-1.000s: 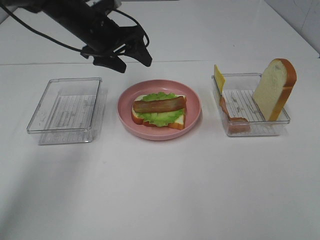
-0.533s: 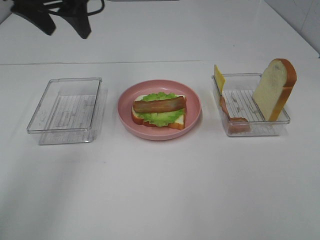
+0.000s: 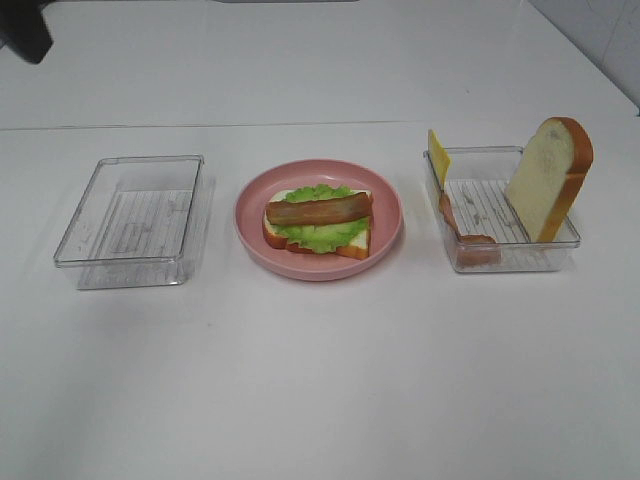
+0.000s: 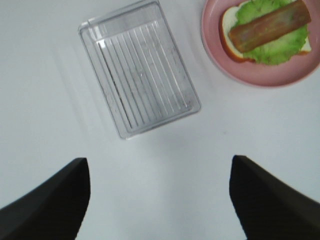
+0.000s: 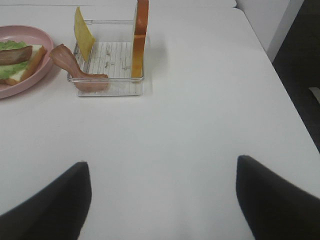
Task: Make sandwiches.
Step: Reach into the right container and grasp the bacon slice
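An open sandwich [image 3: 318, 222] lies on the pink plate [image 3: 386, 203]: a white bread slice, green lettuce and a brown bacon strip on top. It also shows in the left wrist view [image 4: 267, 31]. The right clear container [image 3: 480, 150] holds a yellow cheese square [image 3: 437, 156], a bacon strip [image 3: 462, 231] and a bread slice [image 3: 548, 178] standing on edge. My left gripper [image 4: 160, 200] is open and empty, high above the table near the left container. My right gripper [image 5: 162, 200] is open and empty, over the table well short of the right container [image 5: 112, 62].
An empty clear container [image 3: 150, 158] stands left of the plate and shows in the left wrist view [image 4: 140, 75]. A dark part of the left arm [image 3: 25, 30] shows in the top left corner. The table's right edge [image 5: 260, 55] is near the right container.
My left arm has pulled back from above the plate toward the far left, almost leaving the exterior view. The plate, the sandwich and both containers have not moved.
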Motion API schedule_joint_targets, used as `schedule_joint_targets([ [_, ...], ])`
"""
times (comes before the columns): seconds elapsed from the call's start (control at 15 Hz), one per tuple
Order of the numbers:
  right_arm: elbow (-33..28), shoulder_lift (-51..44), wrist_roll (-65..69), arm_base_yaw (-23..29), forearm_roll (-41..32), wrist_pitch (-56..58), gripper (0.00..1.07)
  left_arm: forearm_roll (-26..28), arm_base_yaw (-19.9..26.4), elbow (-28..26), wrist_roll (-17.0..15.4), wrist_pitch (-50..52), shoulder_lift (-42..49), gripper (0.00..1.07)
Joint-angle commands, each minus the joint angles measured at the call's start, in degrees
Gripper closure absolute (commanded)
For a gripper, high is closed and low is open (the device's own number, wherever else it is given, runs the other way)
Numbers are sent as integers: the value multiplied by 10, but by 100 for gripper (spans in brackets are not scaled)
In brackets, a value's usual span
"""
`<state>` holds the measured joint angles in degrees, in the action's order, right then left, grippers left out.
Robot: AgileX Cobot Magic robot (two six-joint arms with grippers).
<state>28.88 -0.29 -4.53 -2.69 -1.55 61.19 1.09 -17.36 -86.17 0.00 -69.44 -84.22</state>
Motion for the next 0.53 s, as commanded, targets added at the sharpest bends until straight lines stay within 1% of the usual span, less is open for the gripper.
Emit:
schedule_joint_targets([
  [0.07, -1, -9, 5, -4, 2, -5, 32, 3, 1, 90, -3, -42, 84, 32],
  [0.13, -1, -9, 5, -4, 2, -5, 32, 3, 1, 131, -5, -42, 121, 32],
  [0.2, -1, -9, 5, -4, 2, -5, 32, 3, 1, 186, -19, -35, 176, 32],
  [0.33, -1, -9, 5, -4, 2, -5, 32, 3, 1, 253, -32, -14, 253, 32],
  [0.4, -1, -9, 5, -4, 2, -5, 32, 3, 1, 292, -33, -3, 295, 32],
  [0.53, -1, -9, 5, -4, 2, -5, 32, 3, 1, 350, -33, -1, 372, 32],
])
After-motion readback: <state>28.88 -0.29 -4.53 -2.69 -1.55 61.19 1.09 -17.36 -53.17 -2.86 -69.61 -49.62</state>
